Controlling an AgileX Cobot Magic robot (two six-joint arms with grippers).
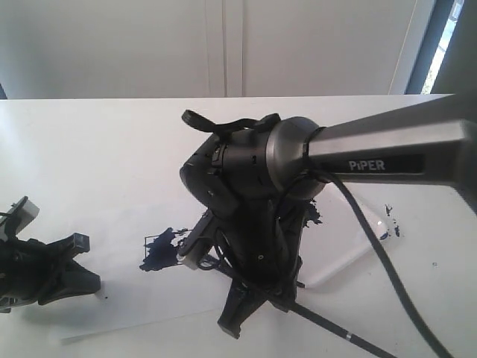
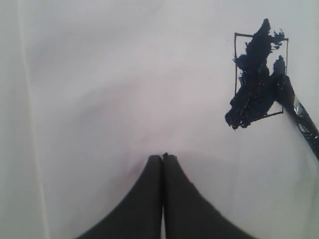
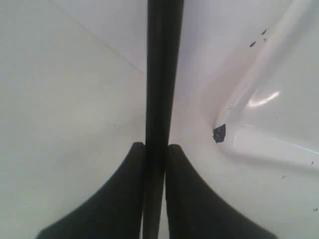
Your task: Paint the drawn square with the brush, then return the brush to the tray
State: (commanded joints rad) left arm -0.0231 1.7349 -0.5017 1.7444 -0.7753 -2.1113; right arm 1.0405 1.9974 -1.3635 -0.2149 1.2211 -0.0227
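My right gripper [image 3: 156,145] is pinched tight on the brush [image 3: 162,74]. Its blue tip is at the drawn square [image 2: 259,74], which is smeared blue. The tray [image 3: 264,59] sits just beside my gripper. My left gripper [image 2: 163,157] is closed and holds nothing.

Glossy plastic tray [image 3: 269,144], matt white paper [image 2: 99,99], shiny metal-banded brush [image 2: 299,109]

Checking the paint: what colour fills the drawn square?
The drawn square is smeared dark blue; left wrist view.

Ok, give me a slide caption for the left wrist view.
Left gripper, fingers shut, above white paper; brush tip on the drawn square, partly smeared dark blue.
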